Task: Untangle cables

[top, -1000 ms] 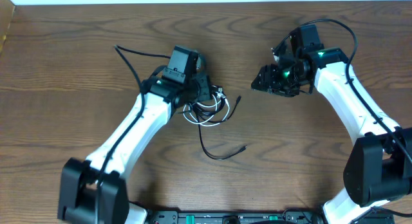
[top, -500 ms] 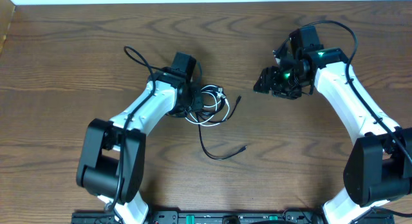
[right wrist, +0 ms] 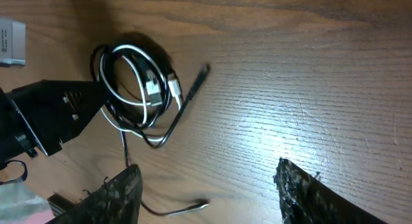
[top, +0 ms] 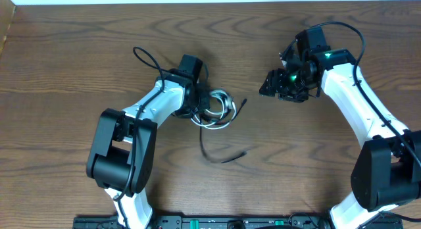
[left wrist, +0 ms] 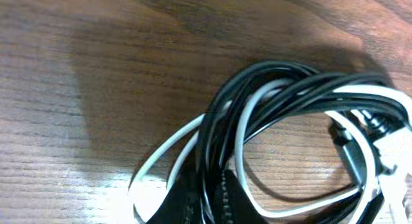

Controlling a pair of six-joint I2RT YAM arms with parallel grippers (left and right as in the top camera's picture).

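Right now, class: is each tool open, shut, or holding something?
Left tool: shut on the cables.
Right tool: open, holding nothing.

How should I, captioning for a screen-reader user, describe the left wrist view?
A looped bundle of black and white cables lies on a wooden table, seen close up. At the bottom edge the left gripper is closed on its strands; plug ends sit at the right.

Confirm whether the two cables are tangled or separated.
Tangled: black cable and white cable loop through each other in one bundle, pinched by the left hand.
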